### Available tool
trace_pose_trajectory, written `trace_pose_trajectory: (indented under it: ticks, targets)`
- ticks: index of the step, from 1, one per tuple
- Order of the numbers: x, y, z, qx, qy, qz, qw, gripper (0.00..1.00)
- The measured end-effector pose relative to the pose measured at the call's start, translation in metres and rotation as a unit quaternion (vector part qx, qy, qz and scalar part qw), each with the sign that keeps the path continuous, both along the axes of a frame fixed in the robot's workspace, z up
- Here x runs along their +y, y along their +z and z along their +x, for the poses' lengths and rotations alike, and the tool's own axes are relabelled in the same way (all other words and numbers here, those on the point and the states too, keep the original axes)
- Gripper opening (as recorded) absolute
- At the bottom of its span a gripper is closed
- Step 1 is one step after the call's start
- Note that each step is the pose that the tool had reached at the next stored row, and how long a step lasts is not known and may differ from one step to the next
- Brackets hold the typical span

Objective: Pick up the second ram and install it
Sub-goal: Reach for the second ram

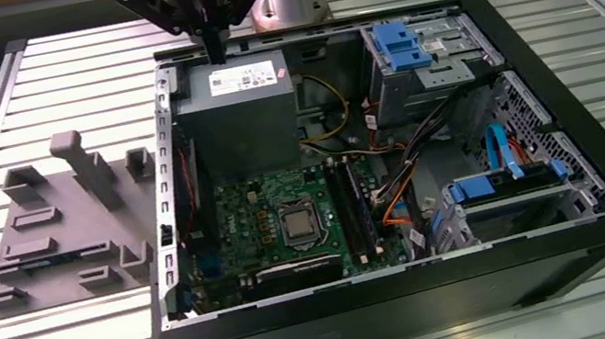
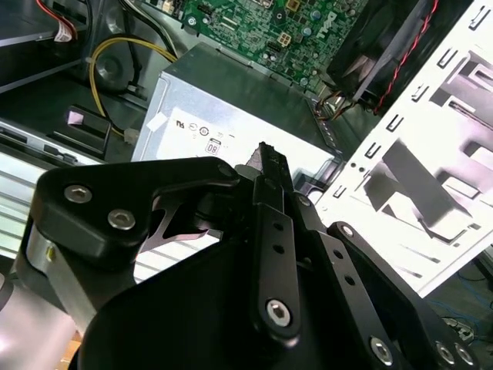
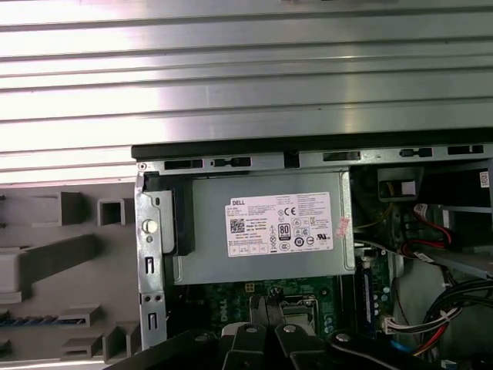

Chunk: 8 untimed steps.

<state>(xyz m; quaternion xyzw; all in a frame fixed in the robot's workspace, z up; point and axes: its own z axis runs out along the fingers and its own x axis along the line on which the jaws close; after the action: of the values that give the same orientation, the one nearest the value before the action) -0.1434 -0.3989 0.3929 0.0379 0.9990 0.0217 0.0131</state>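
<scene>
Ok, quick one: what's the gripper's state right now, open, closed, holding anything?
Gripper: closed, holding nothing that shows; it hangs above the power supply inside the computer case.

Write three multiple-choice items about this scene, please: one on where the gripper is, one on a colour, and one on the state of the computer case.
1. The gripper is nearest to:
A) the grey metal power supply box
B) the grey plastic parts holder
C) the table's near edge

2. The plastic drive brackets are:
A) red
B) blue
C) white

3. The black computer case is:
A) shut by a panel
B) upside down
C) open

Answers:
1. A, as the exterior view shows the gripper at that box's far end.
2. B, as they are plainly blue.
3. C, as the green motherboard lies in sight.
</scene>
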Motion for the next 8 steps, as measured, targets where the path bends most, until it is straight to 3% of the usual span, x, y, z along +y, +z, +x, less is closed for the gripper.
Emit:
trace_pose_trajectory:
  ticks: [8]
  targets:
    - [0.0, -0.0001, -0.002, 0.0, 0.0, 0.0, 1.0, 0.11]
